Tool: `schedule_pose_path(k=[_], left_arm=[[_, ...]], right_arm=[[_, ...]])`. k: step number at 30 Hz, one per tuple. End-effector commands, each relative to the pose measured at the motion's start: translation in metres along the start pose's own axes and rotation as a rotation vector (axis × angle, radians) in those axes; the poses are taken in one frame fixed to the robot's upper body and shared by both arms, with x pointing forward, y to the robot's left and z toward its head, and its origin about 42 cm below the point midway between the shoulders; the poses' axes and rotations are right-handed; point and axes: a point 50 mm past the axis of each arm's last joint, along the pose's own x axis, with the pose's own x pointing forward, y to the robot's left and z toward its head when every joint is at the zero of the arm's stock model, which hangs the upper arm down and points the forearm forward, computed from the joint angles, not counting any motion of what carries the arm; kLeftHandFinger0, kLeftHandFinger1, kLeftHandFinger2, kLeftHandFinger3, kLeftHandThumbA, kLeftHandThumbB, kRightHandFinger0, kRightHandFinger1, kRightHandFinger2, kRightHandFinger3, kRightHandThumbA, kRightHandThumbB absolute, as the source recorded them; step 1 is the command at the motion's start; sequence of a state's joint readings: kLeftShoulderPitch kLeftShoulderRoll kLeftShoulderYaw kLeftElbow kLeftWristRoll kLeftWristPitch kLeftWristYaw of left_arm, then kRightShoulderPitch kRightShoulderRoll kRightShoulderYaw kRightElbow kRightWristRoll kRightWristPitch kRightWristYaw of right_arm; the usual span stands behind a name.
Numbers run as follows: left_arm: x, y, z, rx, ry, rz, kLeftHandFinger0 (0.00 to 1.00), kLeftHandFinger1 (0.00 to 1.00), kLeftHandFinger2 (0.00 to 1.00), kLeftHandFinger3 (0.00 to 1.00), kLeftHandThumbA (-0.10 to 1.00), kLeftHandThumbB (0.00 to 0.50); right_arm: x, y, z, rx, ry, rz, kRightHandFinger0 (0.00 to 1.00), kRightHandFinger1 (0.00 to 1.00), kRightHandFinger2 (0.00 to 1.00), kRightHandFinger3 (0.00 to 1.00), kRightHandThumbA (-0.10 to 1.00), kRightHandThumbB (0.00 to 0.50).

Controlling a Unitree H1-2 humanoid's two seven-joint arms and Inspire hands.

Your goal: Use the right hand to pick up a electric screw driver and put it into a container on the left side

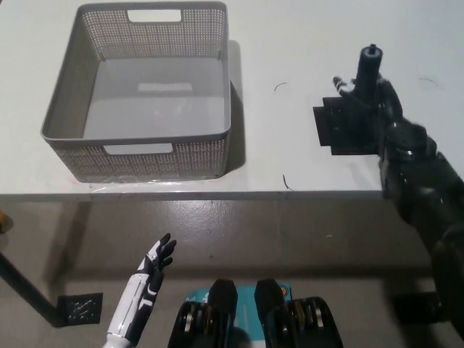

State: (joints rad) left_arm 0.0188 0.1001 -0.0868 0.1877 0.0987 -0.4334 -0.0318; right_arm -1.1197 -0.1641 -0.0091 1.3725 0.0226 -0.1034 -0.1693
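The dark electric screwdriver (370, 64) stands upright at the right of the white table, over a black mat (342, 132). My black right hand (371, 98) is wrapped round its lower body, fingers closed on it, so only the top of the tool shows. The grey perforated basket (138, 135) sits at the table's left, and nothing lies inside it. My white left hand (151, 274) hangs below the table's front edge at the lower left, fingers apart and holding nothing.
The table's front edge (217, 194) runs across the middle of the picture, with grey floor below it. Bare white tabletop (279, 109) lies between the basket and the mat.
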Motion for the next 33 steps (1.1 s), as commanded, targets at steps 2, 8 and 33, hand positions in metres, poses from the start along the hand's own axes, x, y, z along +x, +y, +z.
schedule_pose_path(k=[2, 8, 33], left_arm=[[0.015, 0.008, 0.011, 0.009, -0.082, -0.022, 1.0, 1.0, 1.0, 1.0, 1.0, 0.284], [0.012, 0.012, 0.011, 0.019, -0.078, -0.021, 1.0, 1.0, 1.0, 1.0, 1.0, 0.298], [0.007, 0.013, 0.004, 0.007, -0.049, -0.016, 0.98, 1.0, 1.0, 1.0, 0.97, 0.272]], right_arm=[[0.002, 0.016, 0.064, -0.157, -0.255, -0.205, 0.0, 0.12, 0.54, 0.39, -0.1, 0.127], [-0.002, 0.023, 0.053, -0.116, -0.244, -0.22, 0.0, 0.29, 0.76, 0.74, -0.1, 0.133], [-0.034, 0.072, 0.208, 0.011, -0.708, -0.159, 0.0, 0.19, 0.63, 0.65, -0.1, 0.12]])
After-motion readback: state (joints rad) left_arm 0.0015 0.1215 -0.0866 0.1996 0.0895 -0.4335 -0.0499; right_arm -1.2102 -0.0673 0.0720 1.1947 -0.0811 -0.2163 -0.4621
